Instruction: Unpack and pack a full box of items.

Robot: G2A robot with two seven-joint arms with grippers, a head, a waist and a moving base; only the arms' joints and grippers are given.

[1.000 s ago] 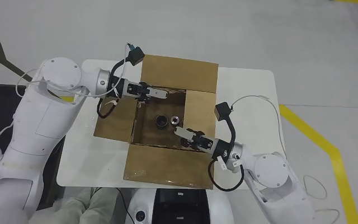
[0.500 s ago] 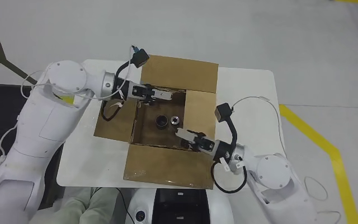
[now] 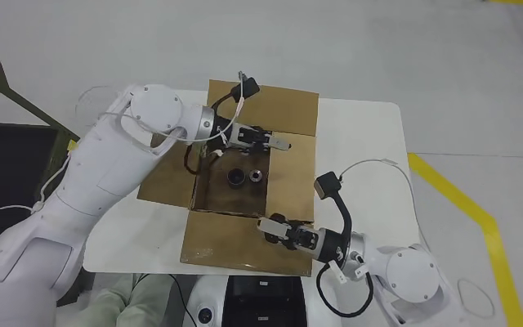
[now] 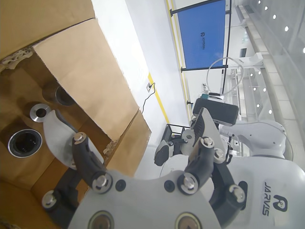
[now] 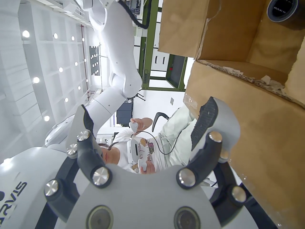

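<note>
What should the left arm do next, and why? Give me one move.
Probably lower the left end effector into the box toward the ring. The end effector hangs open and empty above the box's far side. The ring lies uncovered on the box floor, and looks like the item nearest below it.

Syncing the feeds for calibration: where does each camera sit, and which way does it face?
Top view: above the arms, looking down on the open box; left gripper over its far edge, right gripper over its near flap.
Left wrist view: behind its own open fingers, facing into the box and towards the other arm.
Right wrist view: behind its own open fingers, facing the seated operator and the left arm.
Shared: all three show the black cylinder in the box.
</note>
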